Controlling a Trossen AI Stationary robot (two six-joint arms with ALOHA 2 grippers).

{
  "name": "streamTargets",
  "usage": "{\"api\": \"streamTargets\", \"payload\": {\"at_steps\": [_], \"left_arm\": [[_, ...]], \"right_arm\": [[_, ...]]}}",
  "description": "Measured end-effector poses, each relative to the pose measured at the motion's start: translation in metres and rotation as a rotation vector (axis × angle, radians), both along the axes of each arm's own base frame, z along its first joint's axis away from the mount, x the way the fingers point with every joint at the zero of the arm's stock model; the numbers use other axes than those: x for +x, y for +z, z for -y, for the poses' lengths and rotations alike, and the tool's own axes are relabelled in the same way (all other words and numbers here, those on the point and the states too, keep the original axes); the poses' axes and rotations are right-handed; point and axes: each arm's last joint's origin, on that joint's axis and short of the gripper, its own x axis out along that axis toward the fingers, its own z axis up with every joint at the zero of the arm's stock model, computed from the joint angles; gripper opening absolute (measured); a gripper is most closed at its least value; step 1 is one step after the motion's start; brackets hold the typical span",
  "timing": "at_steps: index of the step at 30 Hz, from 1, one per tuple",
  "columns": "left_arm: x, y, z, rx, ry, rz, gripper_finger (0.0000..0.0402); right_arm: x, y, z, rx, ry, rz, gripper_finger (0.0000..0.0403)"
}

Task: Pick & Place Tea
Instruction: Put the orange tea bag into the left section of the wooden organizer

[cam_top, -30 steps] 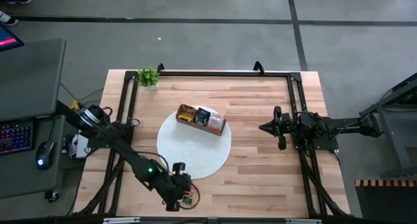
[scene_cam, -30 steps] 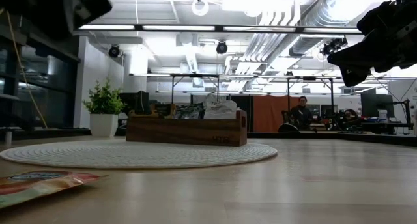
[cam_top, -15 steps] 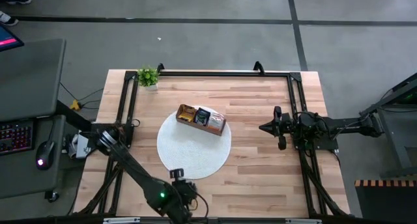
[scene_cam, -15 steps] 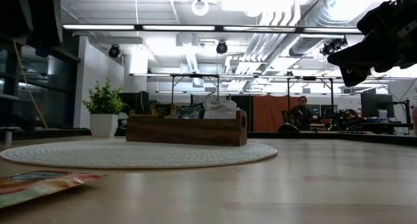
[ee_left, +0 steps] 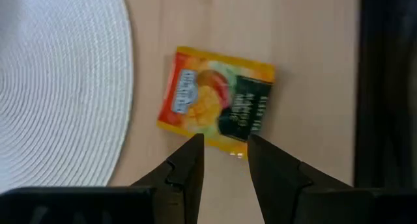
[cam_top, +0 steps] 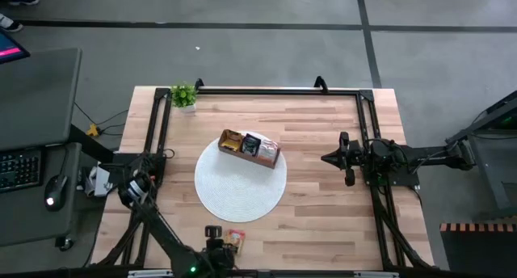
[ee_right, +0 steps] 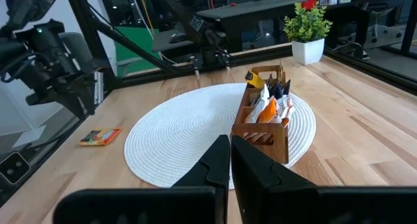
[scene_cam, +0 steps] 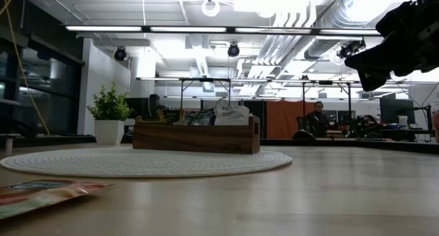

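One orange-yellow and dark green tea sachet [ee_left: 218, 100] lies flat on the bare wood near the table's near edge [cam_top: 235, 239], just off the white round mat [cam_top: 241, 185]. My left gripper [ee_left: 225, 140] hangs open above the sachet's near edge, slanting down, with nothing between its fingers. More tea sachets stand on edge in the brown wooden box [cam_top: 250, 148] on the mat's far part. My right gripper [ee_right: 230, 142] is shut and level, at the table's right side [cam_top: 327, 158], far from the tea.
A small potted plant [cam_top: 183, 95] stands at the far left corner. A black frame [cam_top: 266, 90] runs round the table's edges. Bare wood [cam_top: 323, 221] lies between the mat and the right arm. People sit in the room beyond the table [scene_cam: 317, 118].
My left gripper has drawn back from over the sachet toward the table's near edge and tipped more steeply down. The sachet, uncovered in the high view, lies where it lay.
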Motion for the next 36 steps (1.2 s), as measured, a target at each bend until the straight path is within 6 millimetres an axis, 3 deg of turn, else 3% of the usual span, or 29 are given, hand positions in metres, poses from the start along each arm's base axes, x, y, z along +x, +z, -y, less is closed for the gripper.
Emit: {"api": "streamTargets", "payload": {"at_steps": [8, 19, 25, 36], "left_arm": [[-0.004, -0.016, 0.006, 0.053, -0.06, -0.041, 0.0115], [-0.005, -0.018, 0.012, -0.001, -0.076, -0.05, 0.0115], [-0.003, -0.036, 0.019, -0.011, -0.091, -0.07, 0.0115], [-0.004, -0.041, 0.014, 0.103, -0.092, -0.043, 0.0115]], "right_arm": [[0.0, 0.0, 0.0, 0.0, 0.0, 0.0, 0.0012], [0.0, 0.0, 0.0, 0.0, 0.0, 0.0, 0.0012], [0.0, 0.0, 0.0, 0.0, 0.0, 0.0, 0.0012], [0.0, 0.0, 0.0, 0.0, 0.0, 0.001, 0.0012]]}}
